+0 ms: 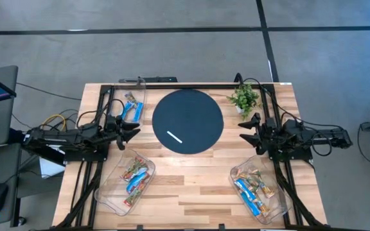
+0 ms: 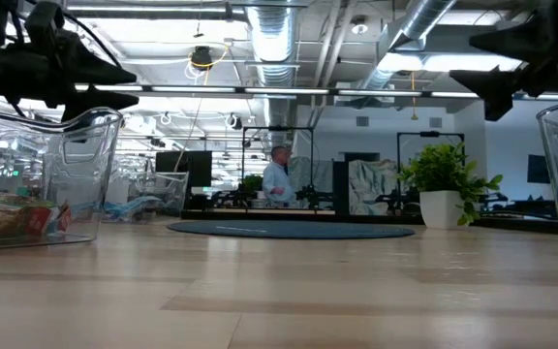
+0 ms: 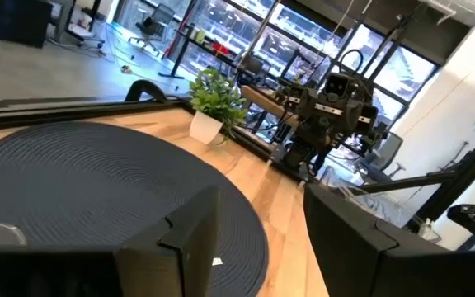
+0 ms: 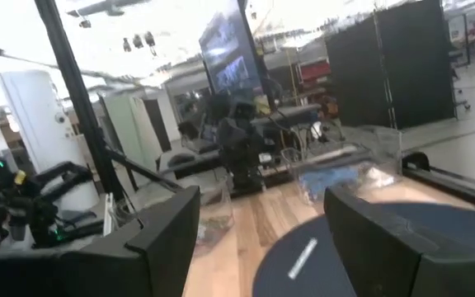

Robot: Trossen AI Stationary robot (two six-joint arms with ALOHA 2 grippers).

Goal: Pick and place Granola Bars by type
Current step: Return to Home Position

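On your left, the left gripper (image 1: 132, 130) hovers over the table's left side, between the far-left tray (image 1: 140, 83) and the near-left tray (image 1: 108, 196). Its fingers are partly open with nothing between them. The Granola Bars (image 1: 135, 176) you can see all lie in trays: blue bars (image 1: 131, 106) in the far-left tray, and red, multicoloured and blue ones in the near-left tray. In the middle you have the dark round mat (image 1: 194, 112), with a thin white stick (image 1: 175, 136) on its near-left part. Farther right, a small potted plant (image 1: 244, 98) stands by the mat's far-right edge. The right gripper (image 1: 244, 130) hovers just nearer than the plant, facing the mat, its fingers also partly open and empty. Tan and blue bars (image 1: 257, 189) lie in the near-right tray (image 1: 235, 173).
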